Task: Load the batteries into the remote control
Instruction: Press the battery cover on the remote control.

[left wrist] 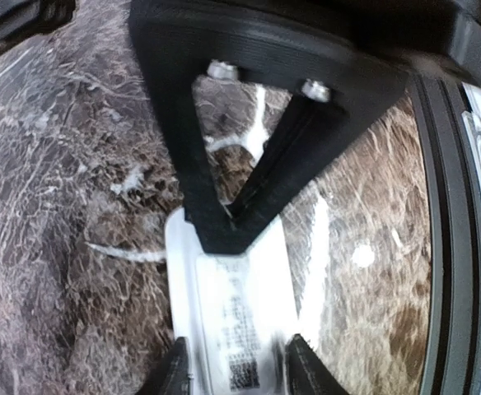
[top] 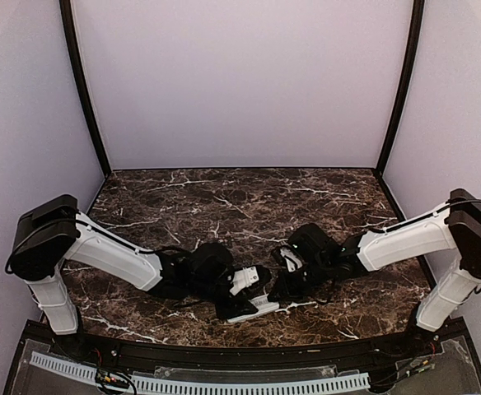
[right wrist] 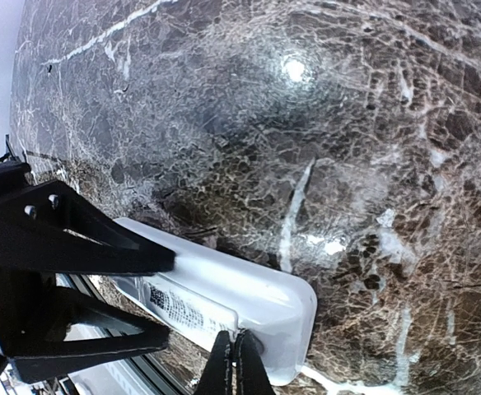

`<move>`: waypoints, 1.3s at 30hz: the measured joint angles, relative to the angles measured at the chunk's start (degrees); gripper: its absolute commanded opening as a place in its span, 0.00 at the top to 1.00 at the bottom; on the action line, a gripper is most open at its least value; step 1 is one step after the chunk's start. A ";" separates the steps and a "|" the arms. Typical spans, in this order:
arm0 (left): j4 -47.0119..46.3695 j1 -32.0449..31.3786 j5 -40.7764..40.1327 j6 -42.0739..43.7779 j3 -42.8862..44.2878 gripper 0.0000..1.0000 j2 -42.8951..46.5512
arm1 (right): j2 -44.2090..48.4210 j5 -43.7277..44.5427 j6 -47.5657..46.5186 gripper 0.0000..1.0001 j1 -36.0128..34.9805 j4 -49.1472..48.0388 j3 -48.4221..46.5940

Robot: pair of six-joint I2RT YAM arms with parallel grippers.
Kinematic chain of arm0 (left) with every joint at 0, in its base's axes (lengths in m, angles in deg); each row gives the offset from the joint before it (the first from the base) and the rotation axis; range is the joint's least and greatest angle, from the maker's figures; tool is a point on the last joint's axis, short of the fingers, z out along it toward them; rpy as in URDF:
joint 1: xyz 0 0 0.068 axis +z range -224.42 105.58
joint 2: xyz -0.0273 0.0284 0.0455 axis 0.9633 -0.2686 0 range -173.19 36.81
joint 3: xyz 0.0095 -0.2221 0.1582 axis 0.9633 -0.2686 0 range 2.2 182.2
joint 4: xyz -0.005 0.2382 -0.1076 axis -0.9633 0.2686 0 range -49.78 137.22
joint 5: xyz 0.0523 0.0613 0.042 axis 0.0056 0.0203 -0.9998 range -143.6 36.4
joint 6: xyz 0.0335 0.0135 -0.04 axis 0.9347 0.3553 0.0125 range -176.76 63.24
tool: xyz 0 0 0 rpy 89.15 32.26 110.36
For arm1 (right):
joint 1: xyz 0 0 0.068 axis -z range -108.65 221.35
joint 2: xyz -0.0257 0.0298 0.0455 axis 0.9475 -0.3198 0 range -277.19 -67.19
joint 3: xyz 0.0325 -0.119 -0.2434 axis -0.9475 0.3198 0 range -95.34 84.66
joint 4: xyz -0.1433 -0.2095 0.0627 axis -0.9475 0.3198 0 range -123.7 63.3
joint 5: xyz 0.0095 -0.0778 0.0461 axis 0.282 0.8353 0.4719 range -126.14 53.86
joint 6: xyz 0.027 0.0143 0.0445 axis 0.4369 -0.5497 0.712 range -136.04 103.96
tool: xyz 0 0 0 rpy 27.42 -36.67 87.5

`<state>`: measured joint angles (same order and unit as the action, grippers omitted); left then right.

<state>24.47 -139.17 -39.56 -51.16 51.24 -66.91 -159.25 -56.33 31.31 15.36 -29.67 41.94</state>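
Left wrist: left gripper (left wrist: 239, 380) jaws straddle remote control (left wrist: 272, 284), I can't tell if clamped; sticker (left wrist: 236, 329) print unreadable | right wrist: right gripper (right wrist: 234, 364) pinched together at remote's end | top: remote lies on table (top: 224, 197) between both grippers

A white-veined brown marble table (top: 240, 197) stands between lilac walls (top: 240, 82); black posts (top: 82, 82) rise from its far corners, a white slotted strip (top: 224, 384) runs along its near edge.
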 measured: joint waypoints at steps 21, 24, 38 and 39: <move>11.15 -0.76 -4.17 -1.29 0.98 0.35 1.84 | -0.20 2.01 -5.29 0.78 -1.77 8.50 -5.20; 10.97 -0.76 -4.11 -1.18 1.20 0.36 1.51 | 1.09 2.97 -6.14 0.73 -1.77 11.56 -6.49; 8.11 -1.14 -3.87 -0.66 1.81 0.45 -0.22 | 6.10 5.70 -7.45 0.84 -0.72 16.11 -7.48; 8.07 -1.14 -3.80 -0.66 1.81 0.46 -0.24 | 5.57 5.44 -7.43 0.84 -0.70 15.82 -7.45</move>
<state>32.53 -140.31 -43.36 -51.81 53.05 -67.15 -153.67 -50.88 23.88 14.66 -13.84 34.49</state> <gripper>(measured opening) 0.568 0.172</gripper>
